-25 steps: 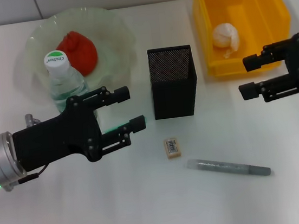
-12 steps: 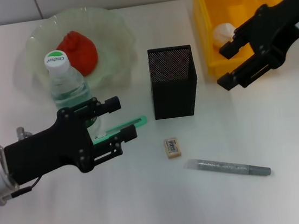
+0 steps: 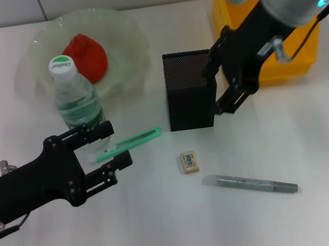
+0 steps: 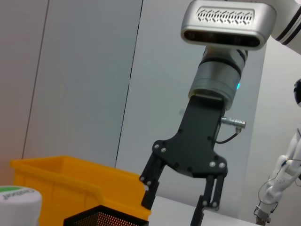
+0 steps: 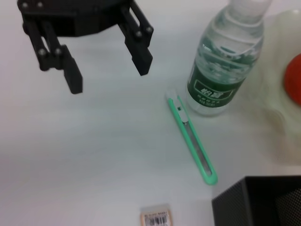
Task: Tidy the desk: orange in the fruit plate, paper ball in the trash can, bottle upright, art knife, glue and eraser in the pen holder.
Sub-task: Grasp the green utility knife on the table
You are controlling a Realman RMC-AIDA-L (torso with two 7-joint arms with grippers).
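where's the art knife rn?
Head view: the green art knife lies flat on the table left of centre, between the upright bottle and the black pen holder, just beyond the open left gripper.

Bright, even light fills every view. Shadows on the white table [image 3: 311, 141] are soft and faint. The right wrist view is slightly blurred.

- Art knife [image 3: 129, 144]: mint green.
- Water bottle [image 3: 76, 101]: clear, green label, green-and-white cap.
- Pen holder [image 3: 190, 90]: black mesh.
- Trash bin [image 3: 292, 62]: yellow.
- Orange [image 3: 86, 56]: red-orange (on a pale translucent green fruit plate [image 3: 124, 38]).
- Eraser [image 3: 189, 161]: beige, printed barcode label.
- Glue stick [image 3: 250, 184]: grey.
- Both grippers, left gripper [image 3: 112, 147] and right gripper [image 3: 215, 88]: black.
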